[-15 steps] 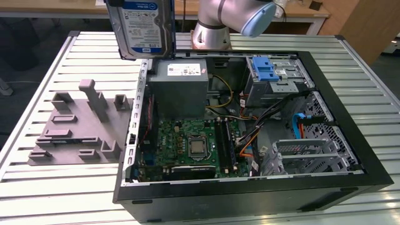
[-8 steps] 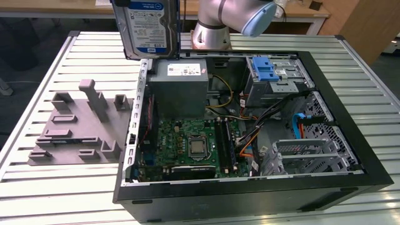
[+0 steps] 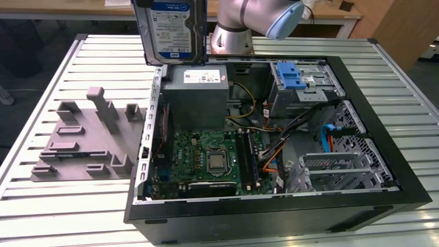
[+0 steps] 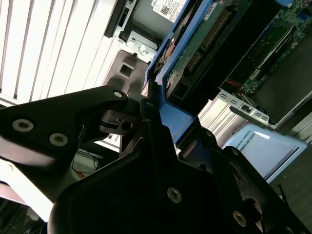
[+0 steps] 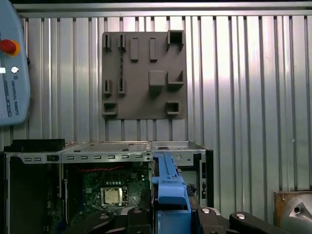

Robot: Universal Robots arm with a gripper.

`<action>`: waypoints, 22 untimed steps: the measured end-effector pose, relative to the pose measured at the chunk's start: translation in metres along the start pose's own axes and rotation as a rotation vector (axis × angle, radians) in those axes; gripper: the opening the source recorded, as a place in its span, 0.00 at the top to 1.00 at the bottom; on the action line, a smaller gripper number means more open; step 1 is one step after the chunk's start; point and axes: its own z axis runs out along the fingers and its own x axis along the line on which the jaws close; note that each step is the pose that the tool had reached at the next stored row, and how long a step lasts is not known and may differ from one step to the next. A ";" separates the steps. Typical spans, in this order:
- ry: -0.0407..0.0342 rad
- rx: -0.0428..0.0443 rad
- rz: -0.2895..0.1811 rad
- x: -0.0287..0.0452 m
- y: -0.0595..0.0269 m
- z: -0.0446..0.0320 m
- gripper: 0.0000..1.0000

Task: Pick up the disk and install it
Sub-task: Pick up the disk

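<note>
The gripper (image 5: 170, 215) is closed on the disk (image 3: 171, 28). In the first wrist view its black fingers (image 5: 210, 217) sit tight against either side of the disk's blue frame (image 5: 170, 187), with no gap showing. In the second wrist view the same frame runs up between the black finger links, and the disk's green circuit-board side shows beyond them.

In the exterior view the disk hangs upright with its label toward the camera. It is above the far end of the open computer case (image 3: 384, 154), over the grey metal box (image 3: 199, 98) with the white sticker. Its lower edge is close to the top of the case wall; whether they touch cannot be told.

The case lies on its side on a slatted metal table (image 3: 89, 216) with the motherboard (image 3: 205, 154) exposed. A drive cage with a blue tab (image 3: 291, 77) sits to the exterior view's right of the metal box. On the exterior view's left, a grey fixture plate (image 3: 82, 139) with upright blocks lies flat on the table near the case. Beyond the table are wooden desks (image 3: 61, 7), a wooden cabinet (image 3: 404, 25) and dark floor. A teach pendant (image 5: 9, 63) shows in the first wrist view.

The silver arm (image 3: 233, 31) rises behind the case at the table's far side, and a joint with a pale blue cap (image 3: 285, 20) bends near the top edge. The first wrist view looks straight down on the table, so the gripper points downward.
</note>
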 end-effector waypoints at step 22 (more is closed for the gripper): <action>-0.0001 0.0001 0.000 -0.0015 -0.0417 -0.0007 0.64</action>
